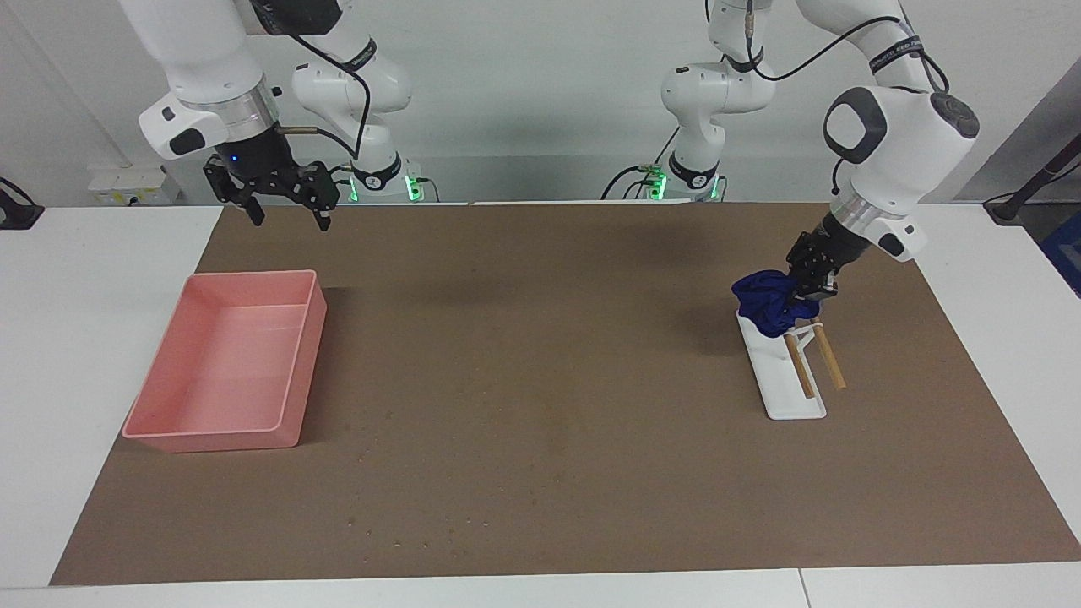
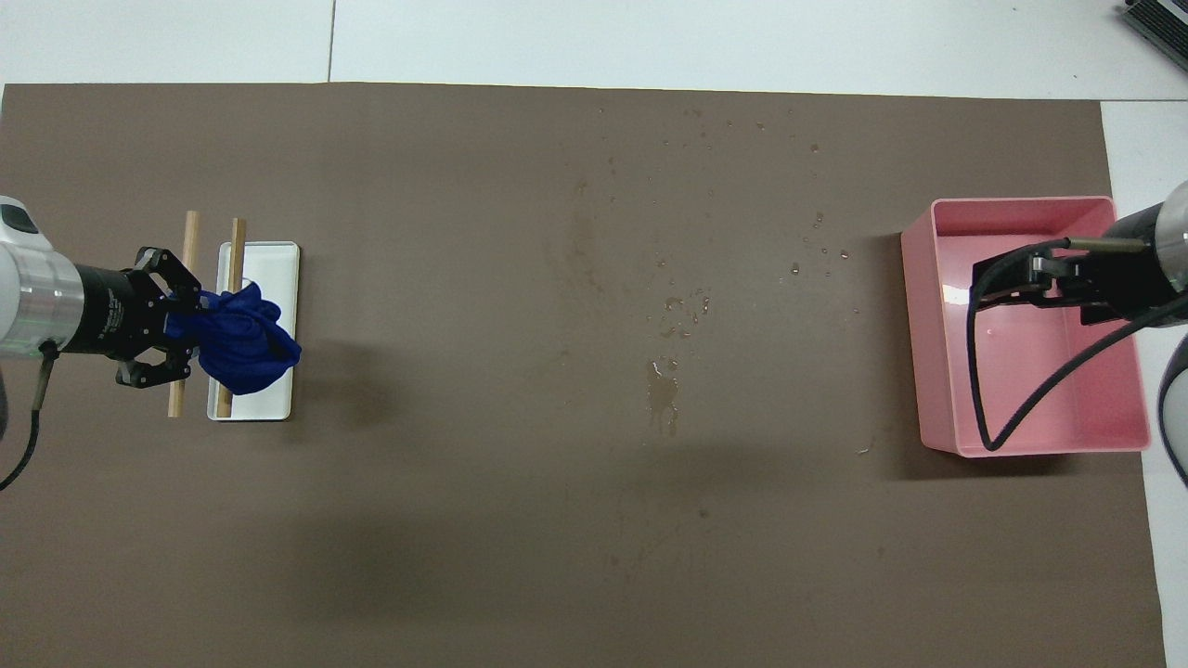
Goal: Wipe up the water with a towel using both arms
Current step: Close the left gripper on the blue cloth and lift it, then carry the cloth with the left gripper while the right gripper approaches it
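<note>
The royal-blue towel (image 1: 767, 306) is bunched up over the end of a white rack (image 1: 794, 397) that is nearer to the robots, toward the left arm's end of the table. My left gripper (image 1: 808, 290) is shut on the towel's edge, low over the rack. In the overhead view the towel (image 2: 243, 343) bulges out of the left gripper (image 2: 186, 325) over the rack (image 2: 278, 269). Water (image 2: 663, 390) lies as a small puddle and scattered drops mid-mat. My right gripper (image 1: 289, 218) hangs open and empty, high over the pink tray (image 1: 308, 371), and waits.
The rack carries two wooden rods (image 1: 800, 369) that stick out past it (image 2: 190, 241). The pink tray (image 2: 937, 371) stands at the right arm's end of the brown mat (image 1: 540, 355), with the right gripper (image 2: 1007, 283) and its black cable above it. White table borders the mat.
</note>
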Controlling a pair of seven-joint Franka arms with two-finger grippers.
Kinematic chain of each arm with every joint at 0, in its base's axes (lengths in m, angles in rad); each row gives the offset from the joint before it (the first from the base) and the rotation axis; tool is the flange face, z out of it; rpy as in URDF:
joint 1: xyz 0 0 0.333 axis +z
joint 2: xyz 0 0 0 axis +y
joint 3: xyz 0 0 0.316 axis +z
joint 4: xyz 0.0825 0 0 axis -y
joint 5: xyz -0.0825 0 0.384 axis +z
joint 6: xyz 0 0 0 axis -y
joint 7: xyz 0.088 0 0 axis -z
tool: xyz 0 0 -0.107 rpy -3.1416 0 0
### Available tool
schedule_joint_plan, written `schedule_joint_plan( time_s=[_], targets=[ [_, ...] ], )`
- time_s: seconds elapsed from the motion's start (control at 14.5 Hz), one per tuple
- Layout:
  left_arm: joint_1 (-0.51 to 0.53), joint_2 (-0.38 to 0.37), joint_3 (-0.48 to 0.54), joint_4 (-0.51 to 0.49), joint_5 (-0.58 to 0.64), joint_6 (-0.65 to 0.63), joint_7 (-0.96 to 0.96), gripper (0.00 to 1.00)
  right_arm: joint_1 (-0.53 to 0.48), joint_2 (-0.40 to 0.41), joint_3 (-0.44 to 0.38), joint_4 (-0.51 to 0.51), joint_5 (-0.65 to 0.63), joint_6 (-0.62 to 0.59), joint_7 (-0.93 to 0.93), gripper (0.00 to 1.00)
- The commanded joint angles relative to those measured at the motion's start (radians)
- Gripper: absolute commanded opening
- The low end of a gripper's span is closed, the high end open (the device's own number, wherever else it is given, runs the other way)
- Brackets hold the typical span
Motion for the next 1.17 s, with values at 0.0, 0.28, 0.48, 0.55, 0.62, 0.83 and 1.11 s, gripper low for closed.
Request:
schedule_joint_plan(
  time_s=[0.0,0.28,0.48,0.55,0.62,0.83,1.11],
  targets=[
    [-0.025,-0.009,-0.031,0.059,-0.087,-0.033,-0.132,0.0,0.025,-0.006,0.018,-0.009,0.031,0.026,0.136,1.0],
    [-0.033,-0.018,-0.212,0.115,-0.151,0.024,-0.476,0.0,0.089,0.003,0.021,0.002,0.16,0.077,0.472,0.99],
    [-0.034,-0.018,-0.376,0.131,-0.15,0.131,-0.712,0.0,0.137,0.03,0.022,0.039,0.231,0.109,0.736,0.99],
    [-0.043,-0.02,-0.419,0.131,-0.15,0.165,-0.763,0.0,0.14,0.03,0.024,0.039,0.281,0.133,0.822,0.99],
    [-0.06,-0.02,-0.445,0.131,-0.15,0.195,-0.812,0.0,0.146,0.031,0.024,0.036,0.308,0.162,0.914,0.99],
    [-0.175,-0.021,-0.453,0.135,-0.134,0.289,-0.985,0.0,0.215,0.051,0.024,0.028,0.315,0.228,1.136,0.98],
    [-0.26,-0.035,-0.455,0.186,-0.133,0.309,-1.099,0.0,0.263,0.051,0.024,-0.003,0.316,0.291,1.347,0.92]
  ],
)
